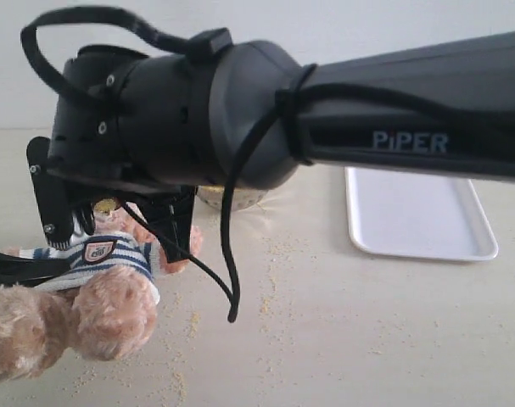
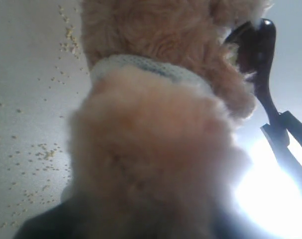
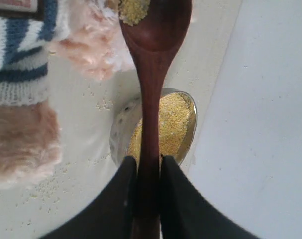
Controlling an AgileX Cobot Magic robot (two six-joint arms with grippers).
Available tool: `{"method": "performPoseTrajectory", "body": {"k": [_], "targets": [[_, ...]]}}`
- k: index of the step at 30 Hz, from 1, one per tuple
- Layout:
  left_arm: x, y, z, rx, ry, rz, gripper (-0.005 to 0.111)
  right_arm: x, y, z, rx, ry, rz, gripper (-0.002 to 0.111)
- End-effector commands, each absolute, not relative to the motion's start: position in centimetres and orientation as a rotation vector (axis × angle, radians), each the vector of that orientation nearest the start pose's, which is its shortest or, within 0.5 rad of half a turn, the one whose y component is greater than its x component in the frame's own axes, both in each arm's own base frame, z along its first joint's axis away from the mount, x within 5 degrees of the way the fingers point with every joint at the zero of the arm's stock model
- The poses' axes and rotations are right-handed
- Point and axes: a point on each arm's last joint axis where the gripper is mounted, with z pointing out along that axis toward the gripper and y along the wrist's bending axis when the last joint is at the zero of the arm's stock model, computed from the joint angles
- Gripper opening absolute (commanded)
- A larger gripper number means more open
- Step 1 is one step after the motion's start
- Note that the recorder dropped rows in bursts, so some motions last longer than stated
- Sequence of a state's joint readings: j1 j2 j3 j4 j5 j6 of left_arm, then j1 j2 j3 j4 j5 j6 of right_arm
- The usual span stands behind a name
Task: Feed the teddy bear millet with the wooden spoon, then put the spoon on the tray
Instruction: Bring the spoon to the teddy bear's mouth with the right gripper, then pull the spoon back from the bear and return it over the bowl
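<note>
The teddy bear point(image 1: 87, 288) lies at the lower left, its striped shirt showing. My left gripper point(image 1: 11, 267) is shut on its body; in the left wrist view tan fur point(image 2: 155, 149) hides the jaws. My right gripper point(image 3: 148, 164) is shut on the wooden spoon's handle point(image 3: 151, 114). The spoon's bowl carries a little millet point(image 3: 133, 10) and is held up against the bear's pale muzzle point(image 3: 93, 50). The spoon point(image 2: 257, 45) also shows beside the bear's face in the left wrist view. Below the spoon stands the steel bowl of millet point(image 3: 165, 124). The white tray point(image 1: 418, 216) lies to the right, with nothing on it.
The right arm point(image 1: 410, 110) stretches across the exterior view and hides most of the steel bowl point(image 1: 232, 197). Loose millet grains point(image 1: 185, 326) are scattered on the beige table around the bear and the bowl. A black cable loop point(image 1: 227, 254) hangs from the arm.
</note>
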State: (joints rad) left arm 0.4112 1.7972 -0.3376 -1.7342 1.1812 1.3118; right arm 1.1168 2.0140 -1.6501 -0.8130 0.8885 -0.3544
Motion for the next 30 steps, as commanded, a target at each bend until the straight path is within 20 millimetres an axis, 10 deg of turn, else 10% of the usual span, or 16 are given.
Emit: {"method": "performPoseTrajectory", "body": {"k": [1, 30], "targets": [[21.1, -0.1, 12.0, -0.777, 2.152, -1.597, 0.005, 23.6, 37.9, 25.0, -1.887, 1.353, -0.762, 0.000], [21.1, -0.1, 12.0, -0.777, 2.152, -1.597, 0.005, 21.8, 38.7, 25.5, -1.894, 1.140, -0.970, 0.000]]}}
